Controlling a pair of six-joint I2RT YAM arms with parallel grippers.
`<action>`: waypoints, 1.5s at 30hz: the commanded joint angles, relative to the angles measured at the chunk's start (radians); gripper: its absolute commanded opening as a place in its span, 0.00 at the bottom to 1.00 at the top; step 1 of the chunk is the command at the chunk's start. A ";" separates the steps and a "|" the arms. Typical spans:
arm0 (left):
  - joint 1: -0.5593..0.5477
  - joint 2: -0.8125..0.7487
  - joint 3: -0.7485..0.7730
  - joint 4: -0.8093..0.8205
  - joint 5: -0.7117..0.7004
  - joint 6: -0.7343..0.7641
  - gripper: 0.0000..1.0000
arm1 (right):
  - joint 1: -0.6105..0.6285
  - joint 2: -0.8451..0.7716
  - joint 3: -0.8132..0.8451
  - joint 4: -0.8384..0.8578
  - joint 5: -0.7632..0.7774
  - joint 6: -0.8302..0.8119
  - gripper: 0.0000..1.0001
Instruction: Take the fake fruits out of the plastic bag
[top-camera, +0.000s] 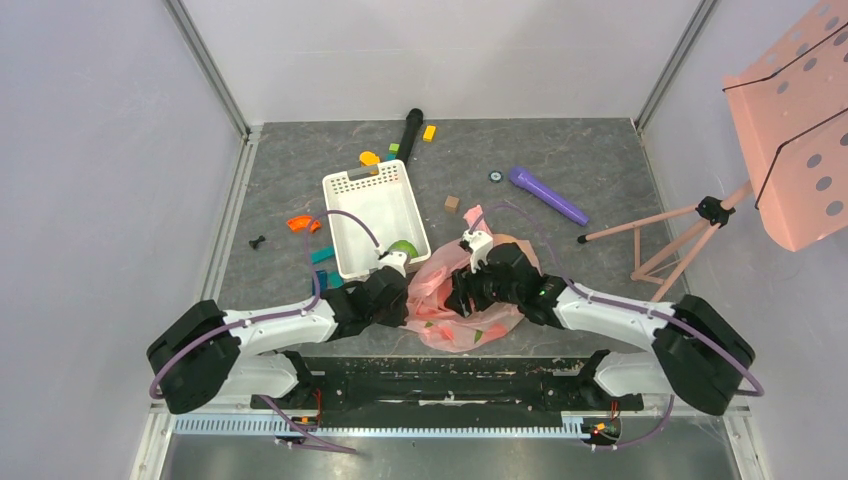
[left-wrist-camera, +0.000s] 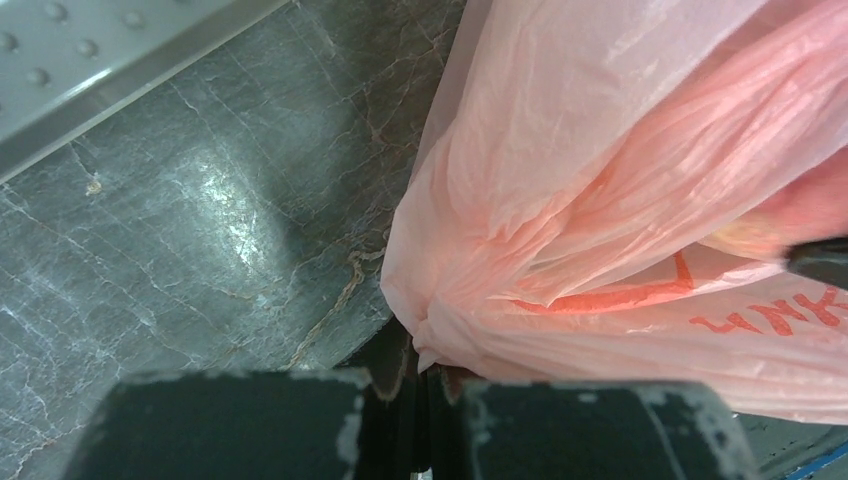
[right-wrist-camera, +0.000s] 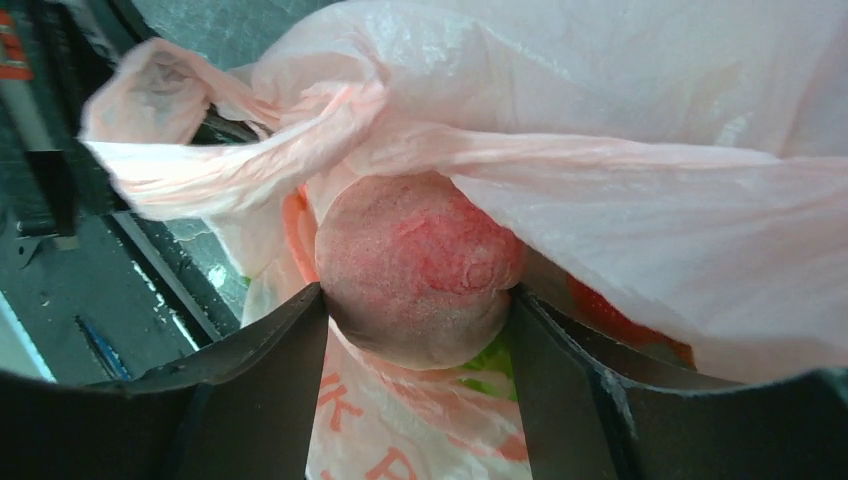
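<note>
The pink plastic bag (top-camera: 445, 305) lies crumpled on the table between my two arms. My left gripper (top-camera: 408, 290) is shut on a bunched edge of the plastic bag (left-wrist-camera: 560, 200) at its left side. My right gripper (top-camera: 462, 297) reaches into the bag's mouth and is shut on a pink-red round peach (right-wrist-camera: 415, 265), with the bag (right-wrist-camera: 640, 190) draped round it. Green leaves (right-wrist-camera: 485, 365) and something red (right-wrist-camera: 610, 320) show inside the bag. A green apple (top-camera: 402, 247) lies in the near corner of the white basket (top-camera: 372, 215).
A purple cylinder (top-camera: 547, 195), a black microphone (top-camera: 410, 132) and small coloured blocks (top-camera: 381, 157) lie on the far half. Orange and teal pieces (top-camera: 304, 224) lie left of the basket. A pink music stand (top-camera: 790, 130) stands at the right.
</note>
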 joint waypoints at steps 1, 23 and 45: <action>0.003 0.007 -0.010 0.023 -0.001 -0.034 0.02 | 0.000 -0.118 0.076 -0.099 0.032 -0.036 0.62; 0.003 -0.150 -0.091 -0.011 -0.005 -0.117 0.02 | -0.002 -0.110 0.577 -0.467 0.103 -0.171 0.60; 0.004 -0.445 -0.190 -0.174 -0.075 -0.209 0.02 | -0.007 0.896 1.376 -0.412 -0.036 -0.238 0.62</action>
